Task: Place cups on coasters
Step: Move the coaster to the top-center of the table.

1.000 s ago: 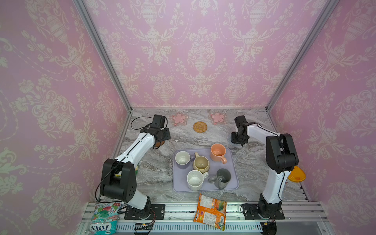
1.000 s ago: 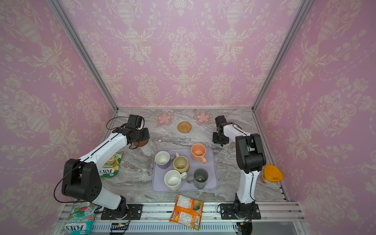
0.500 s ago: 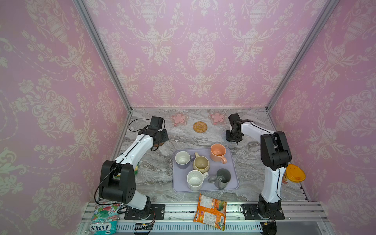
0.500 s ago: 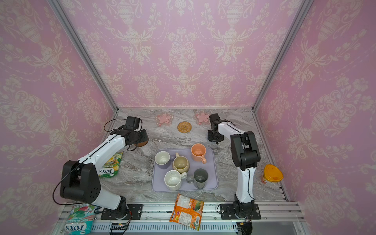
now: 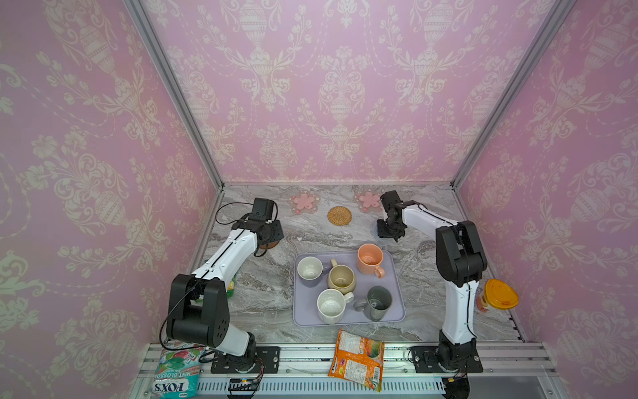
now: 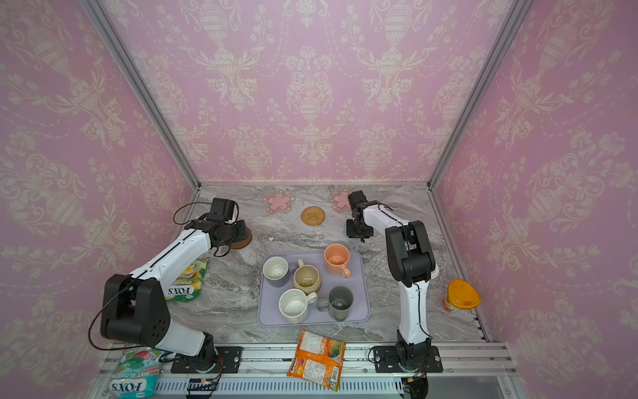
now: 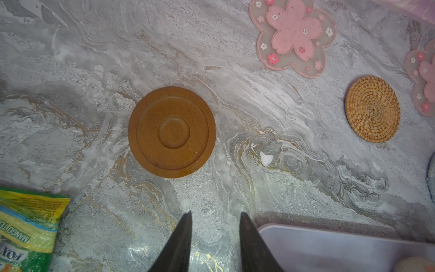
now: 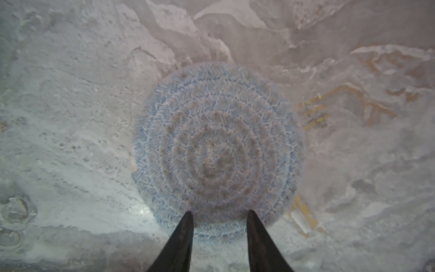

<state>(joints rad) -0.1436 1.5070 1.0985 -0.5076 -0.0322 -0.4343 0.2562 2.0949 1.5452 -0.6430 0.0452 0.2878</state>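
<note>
green bag, FOX'S (MINT BLOSSOM), pouch, MANGO

— Where's the open ground?
— Bare marble between the tray and the coasters at the back: a wide, clear lane, side to side.
— And the tight spots?
— The mugs, five crowded on that tray, barely a gap between them. Orange packet lies over the front edge, green packet just beside the left arm.
</note>
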